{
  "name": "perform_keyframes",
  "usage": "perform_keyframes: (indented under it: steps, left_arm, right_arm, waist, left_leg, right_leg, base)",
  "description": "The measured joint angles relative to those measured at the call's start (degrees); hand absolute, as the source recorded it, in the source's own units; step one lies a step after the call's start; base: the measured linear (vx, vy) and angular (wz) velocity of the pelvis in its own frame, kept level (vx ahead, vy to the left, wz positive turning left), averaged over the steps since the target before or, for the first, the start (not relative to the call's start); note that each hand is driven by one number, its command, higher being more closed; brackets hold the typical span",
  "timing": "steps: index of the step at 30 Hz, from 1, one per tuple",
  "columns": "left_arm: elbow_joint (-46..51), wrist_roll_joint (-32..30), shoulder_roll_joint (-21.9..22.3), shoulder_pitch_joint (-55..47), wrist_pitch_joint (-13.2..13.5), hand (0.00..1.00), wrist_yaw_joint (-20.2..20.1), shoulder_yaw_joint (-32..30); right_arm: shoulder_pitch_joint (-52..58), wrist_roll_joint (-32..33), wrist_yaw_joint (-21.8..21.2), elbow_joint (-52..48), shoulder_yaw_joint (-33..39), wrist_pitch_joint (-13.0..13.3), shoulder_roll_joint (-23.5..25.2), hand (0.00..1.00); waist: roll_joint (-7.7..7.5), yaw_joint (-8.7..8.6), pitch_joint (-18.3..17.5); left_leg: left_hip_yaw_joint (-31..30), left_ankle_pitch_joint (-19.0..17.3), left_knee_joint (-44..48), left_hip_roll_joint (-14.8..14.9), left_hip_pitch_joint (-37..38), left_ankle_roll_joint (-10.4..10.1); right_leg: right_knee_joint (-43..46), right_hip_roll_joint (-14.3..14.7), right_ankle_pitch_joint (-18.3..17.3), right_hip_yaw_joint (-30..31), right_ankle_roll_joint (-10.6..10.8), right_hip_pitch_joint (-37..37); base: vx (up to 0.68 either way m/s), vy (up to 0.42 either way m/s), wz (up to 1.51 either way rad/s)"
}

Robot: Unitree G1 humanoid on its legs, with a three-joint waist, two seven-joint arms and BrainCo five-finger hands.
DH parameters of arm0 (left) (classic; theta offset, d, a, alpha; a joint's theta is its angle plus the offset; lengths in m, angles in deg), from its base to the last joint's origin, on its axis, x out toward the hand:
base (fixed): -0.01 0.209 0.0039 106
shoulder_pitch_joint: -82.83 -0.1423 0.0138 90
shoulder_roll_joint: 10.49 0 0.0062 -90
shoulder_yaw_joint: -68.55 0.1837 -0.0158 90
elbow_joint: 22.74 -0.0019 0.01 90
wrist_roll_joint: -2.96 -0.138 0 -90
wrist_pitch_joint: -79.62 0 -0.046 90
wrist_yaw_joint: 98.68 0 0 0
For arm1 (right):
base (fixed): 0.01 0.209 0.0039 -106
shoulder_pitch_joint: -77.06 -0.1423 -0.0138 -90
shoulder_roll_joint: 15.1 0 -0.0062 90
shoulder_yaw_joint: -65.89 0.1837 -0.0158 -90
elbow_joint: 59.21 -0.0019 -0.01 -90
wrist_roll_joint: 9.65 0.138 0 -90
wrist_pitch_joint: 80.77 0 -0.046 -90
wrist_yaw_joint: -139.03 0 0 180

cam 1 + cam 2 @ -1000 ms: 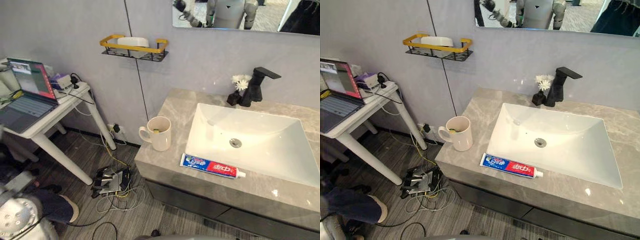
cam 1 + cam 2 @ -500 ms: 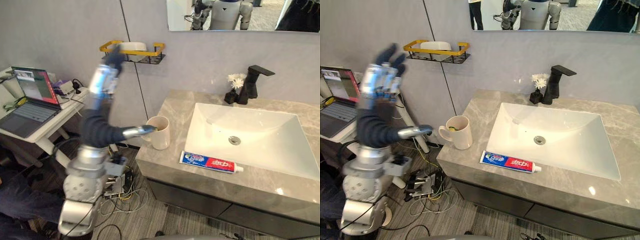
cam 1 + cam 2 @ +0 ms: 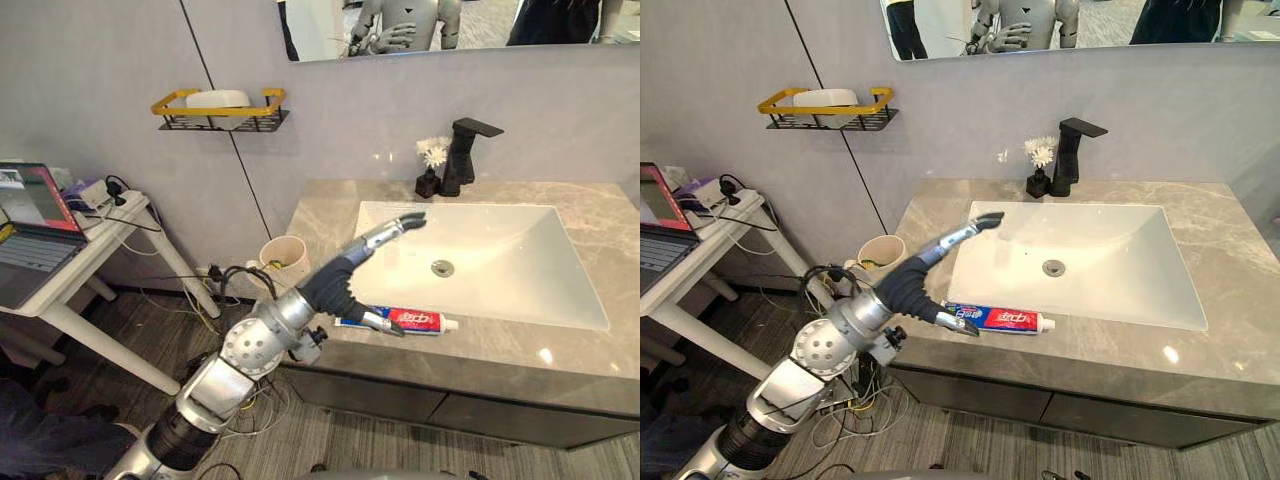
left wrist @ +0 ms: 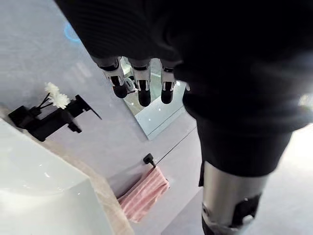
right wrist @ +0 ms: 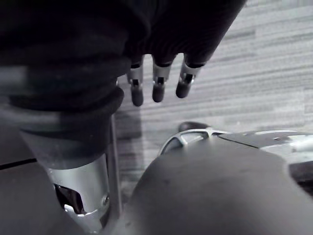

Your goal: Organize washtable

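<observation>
Red-and-blue toothpaste tube (image 3: 415, 320) flat on grey marble counter (image 3: 480, 355), near front edge; likely light, soft, slippery (squashes if squeezed), best pinched mid-body. Left hand (image 3: 350, 268) over it, fingers straight, apart

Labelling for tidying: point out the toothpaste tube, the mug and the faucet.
toothpaste tube (image 3: 420, 321), left eye view, red section.
mug (image 3: 285, 252), left eye view, open top.
faucet (image 3: 460, 165), left eye view, upright body.

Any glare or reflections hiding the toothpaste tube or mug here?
Left eye view: one small glint on the grey marble counter, well right of the red-and-blue toothpaste tube; the left hand overlaps it. Right eye view: cream mug free of glare.
</observation>
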Motion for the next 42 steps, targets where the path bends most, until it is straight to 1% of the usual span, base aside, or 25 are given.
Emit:
perform_keyframes:
  steps: [1,2,5,9,11,14,16,25,30,31,34,37,42]
  left_arm:
    - [-1.48,-0.86,0.18,0.16,-0.02,0.0,-0.01,0.57]
    - [-4.68,-3.42,0.23,0.55,-0.15,0.0,0.03,1.73]
    - [-9.3,-8.53,0.22,0.51,-0.51,0.0,-0.06,2.74]
    - [-10.93,-10.44,0.18,0.34,-0.5,0.0,-0.11,2.7]
    - [-13.31,-12.4,0.17,0.32,-0.48,0.0,-0.04,2.65]
    - [-14.96,-14.89,0.21,-0.84,-0.71,0.0,-0.04,2.5]
    - [-14.96,-16.32,0.22,-2.3,-0.73,0.0,-0.05,2.49]
    - [-14.86,-16.79,0.52,-5.43,-0.78,0.0,-0.26,1.96]
    - [-14.66,-17.44,2.25,-7.12,-0.84,0.0,-0.04,1.34]
    - [-14.66,-18.08,2.65,-7.45,-0.88,1.0,0.03,1.08]
    - [-14.66,-19.03,4.05,-8.73,-1.01,1.0,0.22,-0.44]
    - [-14.81,-19.36,5.76,-8.72,-1.57,1.0,1.65,-1.8]
    - [-15.92,-19.74,7.29,-8.69,-1.36,1.0,3.95,-3.19]
  right_arm:
    - [0.0,-0.04,0.0,-0.07,-0.22,0.01,0.06,0.0]
    - [-0.01,-0.1,0.0,-0.21,-0.84,0.0,0.13,0.0]
    - [-0.23,-0.17,0.01,-1.82,-1.5,0.02,0.34,0.0]
    - [-0.33,-0.25,0.08,-2.35,-1.46,0.03,1.07,0.0]
    - [-0.76,-0.99,0.06,-2.4,-1.51,0.03,1.38,0.0]
    - [-0.87,-1.56,0.1,-2.71,-1.51,0.03,1.69,0.0]
    - [-0.85,-2.01,0.1,-2.88,-1.53,0.03,1.72,0.0]
    - [-0.84,-2.49,0.18,-3.41,-2.65,0.14,1.99,0.0]
    - [-0.85,-2.95,0.18,-3.66,-4.22,0.25,1.75,0.0]
    - [-0.84,-2.98,0.17,-3.82,-4.39,0.25,1.76,0.0]
    - [-0.82,-2.96,0.17,-4.02,-5.06,0.39,1.72,0.0]
    - [-0.85,-3.02,0.17,-4.15,-5.86,0.62,1.64,0.0]
    - [-0.77,-3.4,0.18,-4.64,-6.2,0.79,1.87,0.0]
  waist:
    - [-0.12,-0.24,0.08]
    - [-0.36,-0.56,0.24]
    - [-0.82,-1.11,1.11]
    - [-1.55,-1.86,2.56]
    - [-2.41,-1.9,3.1]
    - [-2.79,-2.03,3.37]
    - [-2.78,-2.01,3.37]
    - [-2.94,-2.03,3.54]
    - [-3.24,-1.91,3.73]
    - [-3.31,-1.91,3.77]
    - [-3.39,-1.95,3.81]
    - [-3.57,-1.96,3.93]
    - [-4.05,-1.94,4.23]
  left_leg:
    - [0.0,0.02,0.0,0.04,0.1,-0.03]
    - [0.11,0.06,0.0,0.14,-0.05,-0.09]
    - [0.98,0.06,0.0,0.42,-0.91,-0.11]
    - [1.6,-0.08,0.0,0.56,-1.07,-0.3]
    - [2.21,-0.34,0.0,0.63,-1.08,-0.64]
    - [2.28,-0.39,0.01,0.46,-1.43,-0.71]
    - [2.29,-0.39,0.01,0.32,-1.5,-0.71]
    - [2.28,-0.49,-0.03,0.37,-0.99,-0.8]
    - [2.22,-0.52,-0.03,0.38,-0.99,-0.8]
    - [2.22,-0.52,-0.03,0.38,-0.99,-0.8]
    - [2.41,-0.52,-0.03,0.42,-0.99,-0.8]
    - [2.52,-0.53,-0.03,0.47,-1.0,-0.81]
    - [3.15,-0.62,-0.03,0.6,-0.98,-0.95]
  right_leg:
    - [-0.01,0.04,0.01,0.0,-0.02,-0.06]
    - [-0.01,0.12,0.04,0.11,-0.11,-0.53]
    - [-0.33,0.18,0.16,0.95,-0.28,-1.95]
    - [-1.4,0.41,0.63,1.35,-0.41,-1.91]
    - [-2.32,0.94,1.06,1.97,-0.43,-1.74]
    - [-3.17,0.97,1.42,2.13,-0.37,-1.68]
    - [-3.48,0.9,1.45,2.19,-0.36,-1.63]
    - [-4.1,1.07,1.56,2.07,-0.52,-0.8]
    - [-4.11,1.05,1.72,2.06,-0.34,-0.81]
    - [-4.12,1.04,1.75,2.08,-0.32,-0.81]
    - [-4.18,1.06,1.83,2.34,-0.27,-0.9]
    - [-4.29,1.11,1.85,2.47,-0.27,-0.9]
    - [-4.51,1.31,1.91,2.87,-0.36,-0.96]
  base:
    - [0.0,0.0,0.0]
    - [0.0,-0.008,-0.05]
    - [0.0,-0.002,-0.15]
    - [0.03,-0.003,-0.09]
    - [0.06,-0.013,-0.13]
    - [0.09,-0.008,-0.05]
    - [0.06,0.005,-0.01]
    - [-0.01,0.001,0.0]
    - [-0.02,0.006,0.0]
    - [0.0,0.0,0.0]
    - [-0.01,0.004,-0.02]
    - [0.0,0.0,-0.01]
    - [0.02,-0.004,-0.04]
